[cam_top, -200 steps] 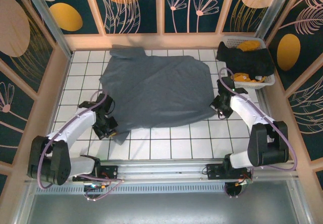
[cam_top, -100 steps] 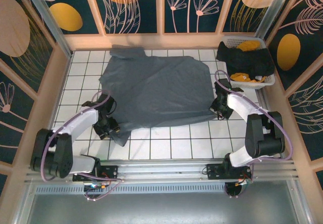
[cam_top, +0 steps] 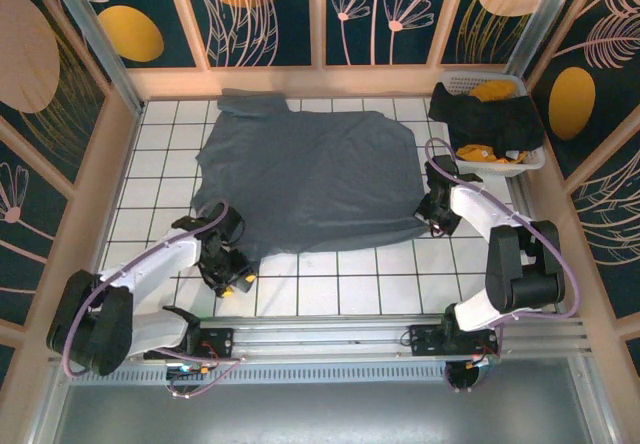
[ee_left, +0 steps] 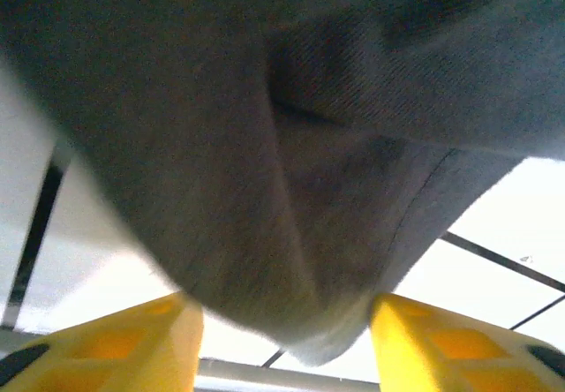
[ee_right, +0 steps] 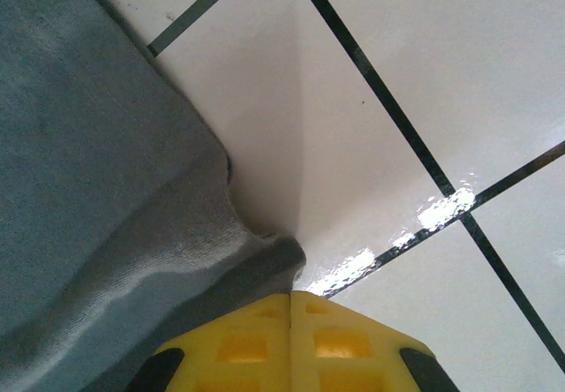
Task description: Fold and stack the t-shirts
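— Top view first. Shows the slate blue-grey t-shirt [cam_top: 310,179] spread nearly flat on the tiled worktop [cam_top: 340,284], collar toward the left. Shows black and mustard t-shirts [cam_top: 490,119] too, heaped in the white basket [cam_top: 505,169] at the far right.

— And the arms?

— Puts the left end effector [cam_top: 232,276] at the near-left corner of the grey cloth, and the right end effector [cam_top: 432,214] at its near-right hem.

— Left wrist view?

— Shows yellow fingers [ee_left: 132,339] spread apart, with a loose fold of grey cloth drooping between. Released, by the look of it; no firm pinch evident.

— Right wrist view?

— Shows yellow pads [ee_right: 238,343] clenched tip to tip, with the hem corner touching the tip on white tile. Cannot tell about any cloth caught inside.

— Handling?

— Looks light, limp and floppy, likely to sag, wrinkle and drag on the tiles. No stiffness to count on. Best to pinch the two near corners right through the doubled hem, for a thicker bite, then lift both evenly and carry toward the far side edge for a fold.
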Controlling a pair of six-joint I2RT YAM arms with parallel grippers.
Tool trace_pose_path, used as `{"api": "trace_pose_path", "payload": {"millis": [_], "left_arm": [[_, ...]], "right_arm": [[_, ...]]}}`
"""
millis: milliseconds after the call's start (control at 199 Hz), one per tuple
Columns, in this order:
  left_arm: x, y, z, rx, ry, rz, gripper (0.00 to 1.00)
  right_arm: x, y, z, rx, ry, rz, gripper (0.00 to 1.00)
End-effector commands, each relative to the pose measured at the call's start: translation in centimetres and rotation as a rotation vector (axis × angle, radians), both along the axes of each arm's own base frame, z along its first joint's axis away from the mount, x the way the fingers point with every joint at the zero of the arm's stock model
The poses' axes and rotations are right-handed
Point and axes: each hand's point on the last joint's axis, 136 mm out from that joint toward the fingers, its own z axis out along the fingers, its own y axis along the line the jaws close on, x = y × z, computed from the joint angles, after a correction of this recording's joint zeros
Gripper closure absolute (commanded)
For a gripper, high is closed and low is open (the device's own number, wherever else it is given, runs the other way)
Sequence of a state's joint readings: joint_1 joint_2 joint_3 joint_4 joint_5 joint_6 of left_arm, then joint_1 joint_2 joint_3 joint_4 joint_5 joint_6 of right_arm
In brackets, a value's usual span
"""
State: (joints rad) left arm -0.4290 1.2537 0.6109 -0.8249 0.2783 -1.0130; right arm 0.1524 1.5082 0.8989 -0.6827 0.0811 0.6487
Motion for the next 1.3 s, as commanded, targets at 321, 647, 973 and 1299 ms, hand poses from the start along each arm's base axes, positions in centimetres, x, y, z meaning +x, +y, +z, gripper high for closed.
{"api": "trace_pose_path", "payload": {"millis": [321,647,973,1299], "left_arm": [[-1.0,0.8,-1.2,0.04,0.011,-0.026,1.0],[-5.6,4.5,1.9,0.14,0.042,-0.008,1.0],[-1.4,7.7,8.9,0.356,-0.141,0.081,1.0],[0.2,7.7,8.8,0.381,-0.178,0.076,1.0]], "right_arm": [[-0.3,-0.3,0.5,-0.003,-0.017,0.007,1.0],[-0.1,-0.6,2.0,-0.009,-0.061,-0.016,1.0],[-2.0,-1.8,3.8,-0.035,-0.073,-0.019,1.0],[-0.2,-2.2,5.0,-0.018,-0.086,-0.023,1.0]]}}
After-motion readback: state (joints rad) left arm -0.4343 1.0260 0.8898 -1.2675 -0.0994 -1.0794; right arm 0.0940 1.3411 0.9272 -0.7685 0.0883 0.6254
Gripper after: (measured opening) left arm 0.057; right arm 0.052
